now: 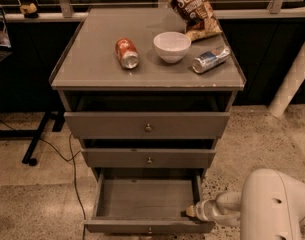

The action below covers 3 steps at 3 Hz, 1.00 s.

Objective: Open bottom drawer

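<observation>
The grey cabinet [147, 74] has three drawers. The bottom drawer [147, 199] is pulled out and its inside is empty; its front panel with the small knob [149, 230] sits at the lower edge of the view. The middle drawer [149, 158] and top drawer [148, 125] are slightly out. My gripper [191, 211] reaches in from the lower right on the white arm [272, 204], its tip at the right inner corner of the bottom drawer, just behind the front panel.
On the cabinet top lie a red can [127, 53], a white bowl [172, 46], a silver-blue can [210, 59] and a chip bag [191, 6]. A black stand leg and cable [37, 144] are on the floor at left. A white post [291, 79] stands at right.
</observation>
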Available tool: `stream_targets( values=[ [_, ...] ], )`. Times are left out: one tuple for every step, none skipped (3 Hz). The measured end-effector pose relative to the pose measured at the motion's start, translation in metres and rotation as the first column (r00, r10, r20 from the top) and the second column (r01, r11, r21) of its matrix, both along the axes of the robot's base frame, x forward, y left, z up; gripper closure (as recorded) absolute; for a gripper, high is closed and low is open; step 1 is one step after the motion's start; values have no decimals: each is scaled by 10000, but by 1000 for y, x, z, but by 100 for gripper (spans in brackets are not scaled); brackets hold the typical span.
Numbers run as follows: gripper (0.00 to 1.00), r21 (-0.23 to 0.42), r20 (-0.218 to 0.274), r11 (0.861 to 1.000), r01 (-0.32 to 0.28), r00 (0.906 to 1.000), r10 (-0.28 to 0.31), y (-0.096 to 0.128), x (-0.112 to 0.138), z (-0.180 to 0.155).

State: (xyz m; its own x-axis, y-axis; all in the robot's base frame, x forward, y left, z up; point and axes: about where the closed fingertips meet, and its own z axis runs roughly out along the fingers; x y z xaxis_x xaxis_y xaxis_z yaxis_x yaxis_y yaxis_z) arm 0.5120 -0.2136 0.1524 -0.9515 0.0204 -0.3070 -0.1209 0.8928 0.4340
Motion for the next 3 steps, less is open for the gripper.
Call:
stream_targets(
  values=[
    [100,358,-44,9994,41,10000,-40,-2,-17,-3],
    [82,1229,773,9924,-40,9970,-55,-1,-15,16],
    [58,2145,1903,9766,-156,9814,-262,2,-7,53]
  ],
)
